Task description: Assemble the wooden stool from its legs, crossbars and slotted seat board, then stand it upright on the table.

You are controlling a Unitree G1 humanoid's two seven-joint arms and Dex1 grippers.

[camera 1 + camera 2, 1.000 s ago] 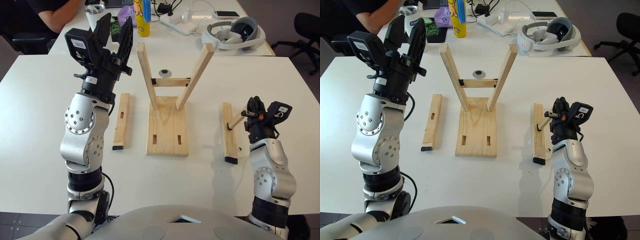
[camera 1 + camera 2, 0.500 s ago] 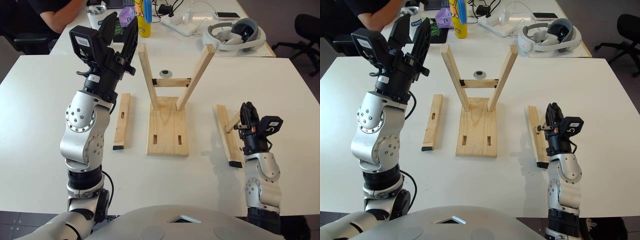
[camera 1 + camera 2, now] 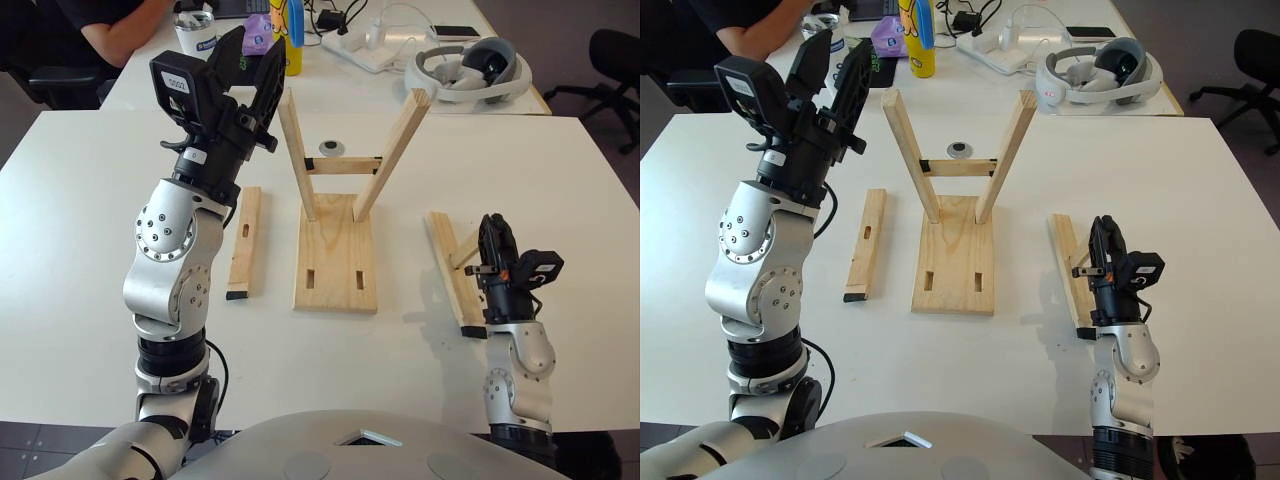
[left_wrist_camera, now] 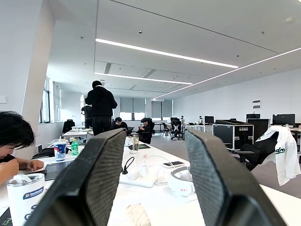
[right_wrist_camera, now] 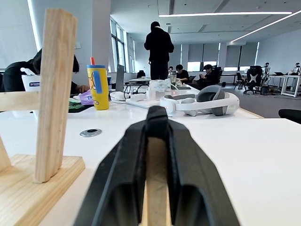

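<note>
1. The slotted pale wooden seat board (image 3: 335, 262) lies flat at the middle of the white table (image 3: 90, 210). Two open slots show at its near end.
2. Two pale wooden legs (image 3: 296, 150) stand in its far end and splay apart as they rise. A thin wooden crossbar (image 3: 345, 165) with dark ends joins them.
3. A loose slotted wooden leg (image 3: 243, 240) lies flat beside the board on the side of the table's left edge. It runs parallel to the board and is apart from it.
4. A fourth wooden leg (image 3: 452, 268) lies toward the table's right edge at a slight angle to the board, with a short wooden peg (image 3: 463, 250) jutting from it.
5. The right end effector (image 3: 490, 250) sits low over the table, its black fingers (image 5: 117, 188) together and clamped on that peg.
6. The left end effector (image 3: 255, 55) is raised high over the far-left part of the table, near the top of the left standing leg. Its fingers are spread apart and hold nothing.
7. A round grey grommet (image 3: 332, 148) sits in the table behind the standing legs, near the far edge.
</note>
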